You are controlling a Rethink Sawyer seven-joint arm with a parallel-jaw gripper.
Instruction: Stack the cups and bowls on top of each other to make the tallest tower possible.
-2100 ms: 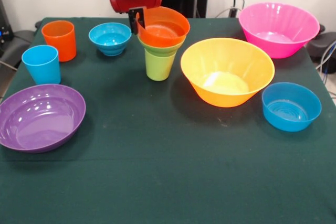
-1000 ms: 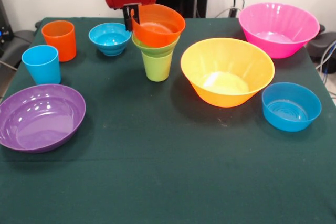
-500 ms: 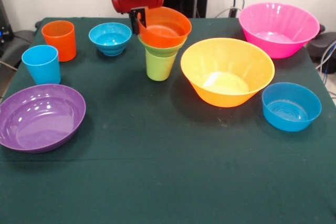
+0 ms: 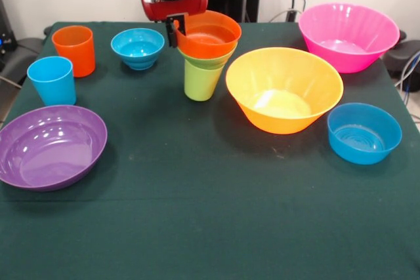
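end effector (image 4: 176, 29) – clamped on the orange bowl (image 4: 209, 34) rim | bowl topped the tower (image 4: 203, 63) – directly beside the end effector

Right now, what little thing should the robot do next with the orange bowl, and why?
Probably let go and lift straight up. The orange bowl already sits on the small green bowl atop the lime green cup, and the gripper is pinching its rim on the picture's left. The stack looks about upright, so a gentle release seems safer than more nudging.
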